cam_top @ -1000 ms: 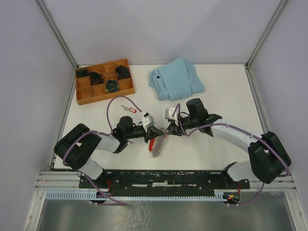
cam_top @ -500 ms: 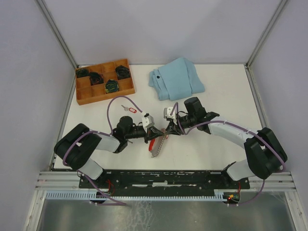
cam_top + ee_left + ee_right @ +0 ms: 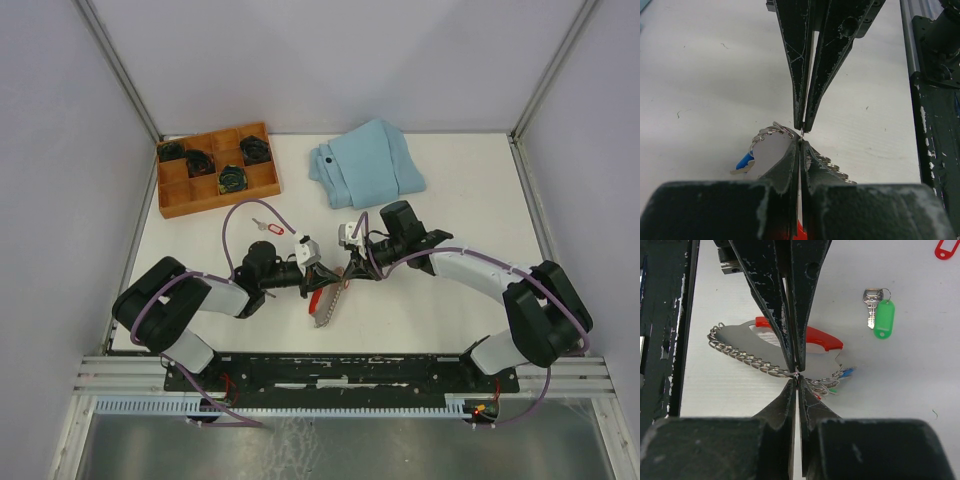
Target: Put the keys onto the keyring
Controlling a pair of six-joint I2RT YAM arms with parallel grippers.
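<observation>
Near the middle of the table (image 3: 480, 200), the keyring (image 3: 820, 342) was held by one wire loop in the fully closed left gripper (image 3: 796, 366), seemingly to steady it for threading. The same loop was met by the right gripper (image 3: 796, 384), its fingers set almost together; a firm grip could not be confirmed. The left arm (image 3: 200, 295) and right arm (image 3: 470, 270) were stretched low and inward, tips opposed. A green-tagged key (image 3: 879, 314) was seen nearby, unthreaded.

The left gripper (image 3: 800, 146), near, pinches a silvery loop of the keyring (image 3: 771, 132); the right gripper (image 3: 803, 126) meets it tip to tip from the far side, fingers together. A blue tag (image 3: 745, 161) lies left.
</observation>
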